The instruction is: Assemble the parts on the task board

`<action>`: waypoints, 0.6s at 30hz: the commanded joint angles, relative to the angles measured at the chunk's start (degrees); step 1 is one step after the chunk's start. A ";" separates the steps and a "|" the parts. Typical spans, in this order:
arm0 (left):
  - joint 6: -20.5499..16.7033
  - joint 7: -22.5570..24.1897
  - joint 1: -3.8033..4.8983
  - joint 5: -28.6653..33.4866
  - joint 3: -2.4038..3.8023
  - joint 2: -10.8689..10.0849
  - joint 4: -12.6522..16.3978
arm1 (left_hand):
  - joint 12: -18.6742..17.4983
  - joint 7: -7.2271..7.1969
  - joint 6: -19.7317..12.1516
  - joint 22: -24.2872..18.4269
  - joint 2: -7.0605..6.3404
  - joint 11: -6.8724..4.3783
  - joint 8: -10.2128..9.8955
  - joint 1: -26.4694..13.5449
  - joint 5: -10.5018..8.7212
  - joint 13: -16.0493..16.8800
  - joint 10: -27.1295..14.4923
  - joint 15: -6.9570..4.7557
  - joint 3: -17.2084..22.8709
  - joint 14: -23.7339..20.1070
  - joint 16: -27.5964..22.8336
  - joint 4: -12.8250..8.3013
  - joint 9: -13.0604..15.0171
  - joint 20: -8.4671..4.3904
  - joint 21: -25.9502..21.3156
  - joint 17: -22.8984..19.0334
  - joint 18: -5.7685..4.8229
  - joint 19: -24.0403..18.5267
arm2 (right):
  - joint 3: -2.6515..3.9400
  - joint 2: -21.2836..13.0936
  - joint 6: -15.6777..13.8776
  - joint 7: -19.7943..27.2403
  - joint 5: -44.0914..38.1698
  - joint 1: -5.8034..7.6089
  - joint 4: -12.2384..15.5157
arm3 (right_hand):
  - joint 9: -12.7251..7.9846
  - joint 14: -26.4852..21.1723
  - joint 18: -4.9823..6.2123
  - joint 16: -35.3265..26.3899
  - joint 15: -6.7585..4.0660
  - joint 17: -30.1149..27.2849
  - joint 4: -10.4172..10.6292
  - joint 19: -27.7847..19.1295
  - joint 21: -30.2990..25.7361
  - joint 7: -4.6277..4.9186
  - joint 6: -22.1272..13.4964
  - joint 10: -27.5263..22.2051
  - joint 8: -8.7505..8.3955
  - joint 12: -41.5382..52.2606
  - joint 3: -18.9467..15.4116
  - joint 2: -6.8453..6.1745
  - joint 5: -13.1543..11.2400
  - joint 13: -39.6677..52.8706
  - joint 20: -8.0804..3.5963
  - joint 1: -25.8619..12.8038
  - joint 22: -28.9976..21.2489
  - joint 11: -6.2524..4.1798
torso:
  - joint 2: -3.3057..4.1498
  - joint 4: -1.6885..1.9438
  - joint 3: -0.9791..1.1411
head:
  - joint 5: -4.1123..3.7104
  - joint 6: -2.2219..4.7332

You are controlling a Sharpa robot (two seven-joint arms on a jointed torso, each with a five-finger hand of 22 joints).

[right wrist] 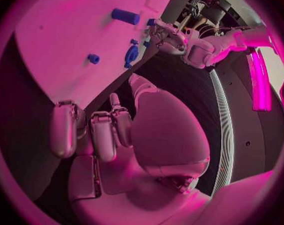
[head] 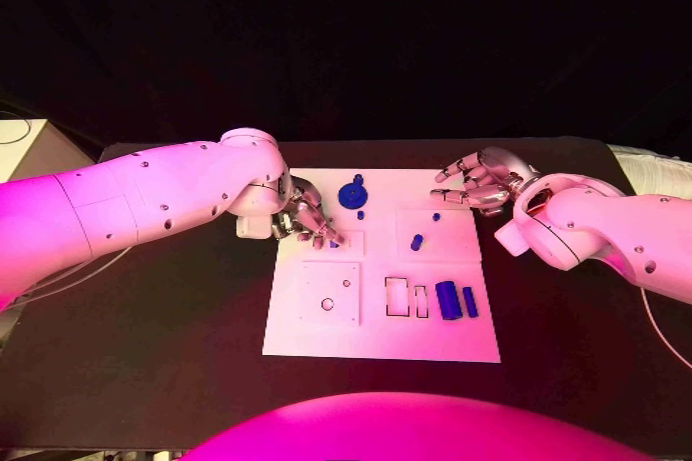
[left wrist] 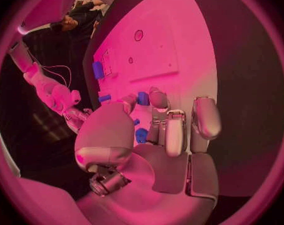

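Head view: left hand [head: 307, 221] pinches a small blue part [head: 335, 244] over the task board [head: 382, 346]; seating it looks next. Right hand [head: 476, 186] hovers, fingers spread, empty.

The right robot hand [right wrist: 116, 130] hovers empty, fingers apart, over the task board [right wrist: 66, 40] bearing blue parts [right wrist: 125, 16].

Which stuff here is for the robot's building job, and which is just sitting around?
For the job:
- task board
- blue round wheel part
- two blue bar parts
- small blue peg
- left robot hand, its fingers on a small blue piece
- right robot hand, holding nothing

Just sitting around:
- black table
- pale box past the table's left corner
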 commanded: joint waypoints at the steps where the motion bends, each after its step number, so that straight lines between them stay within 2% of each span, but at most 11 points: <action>1: -4.85 0.80 -0.10 2.76 0.02 -0.62 1.22 | -0.39 0.07 -0.59 -0.10 0.06 0.42 -0.90 1.15 0.23 -0.17 -0.36 0.45 -0.20 5.15 -0.43 -0.11 -0.40 0.30 -0.30 12.21 -0.05 -0.07 | 0.01 -0.01 0.39 0.54 -0.36 -0.05 0.02 | -0.07 4.03 1.14 -0.34 -0.36 7.50 -0.10 -0.16 -0.36 0.08 -0.33 -0.23 0.30 -0.01 -0.36 -0.02 0.31 5.96 -0.16 -0.53 5.27 -0.27 | 0.00 -0.04 0.03 | -0.03 0.01; 9: -12.08 1.89 -0.15 4.14 0.20 -2.72 4.39 | -0.96 0.58 -1.08 -0.75 -0.46 0.84 -2.36 3.06 0.23 -1.15 -1.27 0.76 0.11 4.75 -1.25 -0.54 -0.99 0.57 -0.90 11.01 0.13 -0.58 | 0.01 -0.05 0.39 0.57 -0.36 -0.07 0.05 | -0.07 4.03 1.14 -0.34 -0.36 7.50 -0.10 -0.16 -0.36 0.08 -0.33 -0.23 0.30 -0.01 -0.36 -0.02 0.31 5.96 -0.16 -0.53 5.27 -0.27 | -0.01 0.00 0.07 | -0.14 0.01; 18: -16.18 2.38 -0.28 1.46 0.28 -4.59 7.24 | -1.07 0.68 -1.13 -0.91 -0.94 0.94 -2.61 3.38 0.24 -1.37 -1.49 0.85 0.00 4.67 -1.41 -0.57 -1.08 0.64 -1.05 10.78 0.18 -0.71 | 0.01 -0.14 0.38 0.56 -0.36 -0.10 0.08 | -0.07 4.03 1.14 -0.34 -0.36 7.50 -0.10 -0.16 -0.36 0.08 -0.33 -0.23 0.30 -0.01 -0.36 -0.02 0.31 5.96 -0.16 -0.53 5.27 -0.27 | -0.03 -0.02 0.03 | -0.18 0.01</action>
